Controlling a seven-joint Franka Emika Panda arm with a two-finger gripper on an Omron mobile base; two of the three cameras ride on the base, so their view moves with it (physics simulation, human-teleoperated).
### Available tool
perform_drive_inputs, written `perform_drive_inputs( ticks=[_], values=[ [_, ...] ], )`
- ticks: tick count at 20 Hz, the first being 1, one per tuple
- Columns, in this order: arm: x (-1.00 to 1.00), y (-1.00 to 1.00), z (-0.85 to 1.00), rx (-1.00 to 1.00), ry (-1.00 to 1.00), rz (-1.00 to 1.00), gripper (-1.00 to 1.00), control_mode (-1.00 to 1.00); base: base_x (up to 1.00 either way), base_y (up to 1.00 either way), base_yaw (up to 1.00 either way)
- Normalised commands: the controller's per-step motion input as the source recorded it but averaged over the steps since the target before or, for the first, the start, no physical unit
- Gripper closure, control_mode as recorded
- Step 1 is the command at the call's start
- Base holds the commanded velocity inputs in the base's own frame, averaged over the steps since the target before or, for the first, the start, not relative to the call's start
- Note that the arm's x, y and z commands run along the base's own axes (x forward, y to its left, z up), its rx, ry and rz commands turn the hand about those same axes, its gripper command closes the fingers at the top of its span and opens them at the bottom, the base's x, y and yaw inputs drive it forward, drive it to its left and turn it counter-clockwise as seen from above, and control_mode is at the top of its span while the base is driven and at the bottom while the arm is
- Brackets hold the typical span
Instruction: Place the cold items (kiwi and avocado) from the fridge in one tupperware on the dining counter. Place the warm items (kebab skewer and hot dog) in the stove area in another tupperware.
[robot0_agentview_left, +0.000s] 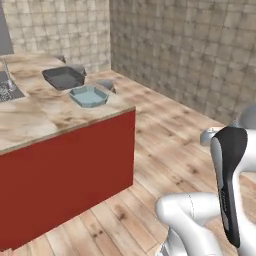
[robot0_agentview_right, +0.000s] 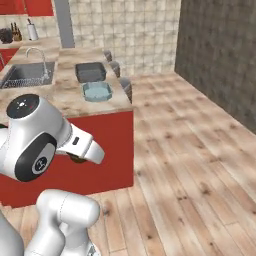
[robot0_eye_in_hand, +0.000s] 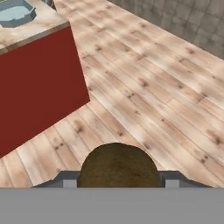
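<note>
Kiwi (robot0_eye_in_hand: 118, 165) fuzzy matt brown; tabletop (robot0_agentview_left: 35, 117) mottled polished stone; floor (robot0_eye_in_hand: 166, 100) wood planks; pale tupperware (robot0_agentview_left: 89, 95) smooth plastic; walls (robot0_agentview_left: 190, 45) rough tile.

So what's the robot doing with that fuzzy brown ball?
The robot's gripper is holding a brown kiwi between its fingers, out over the wooden floor beside the red counter. Two tupperware boxes sit empty on the countertop: a light blue one near the corner and a dark grey one behind it. The kiwi isn't in a box yet.
</note>
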Motion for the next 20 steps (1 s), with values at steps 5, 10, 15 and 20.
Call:
perform_drive_inputs(
  ticks=[5,10,15,20],
  values=[
    [0.0,0.0,0.0,0.0,0.0,0.0,1.0,1.0,0.67,-0.45,0.73],
    [0.0,0.0,0.0,0.0,0.0,0.0,1.0,1.0,0.17,-0.5,0.54],
    [0.0,0.0,0.0,0.0,0.0,0.0,1.0,1.0,0.09,-0.03,0.05],
    [0.0,0.0,0.0,0.0,0.0,0.0,1.0,1.0,0.68,0.0,0.0]
  ],
)
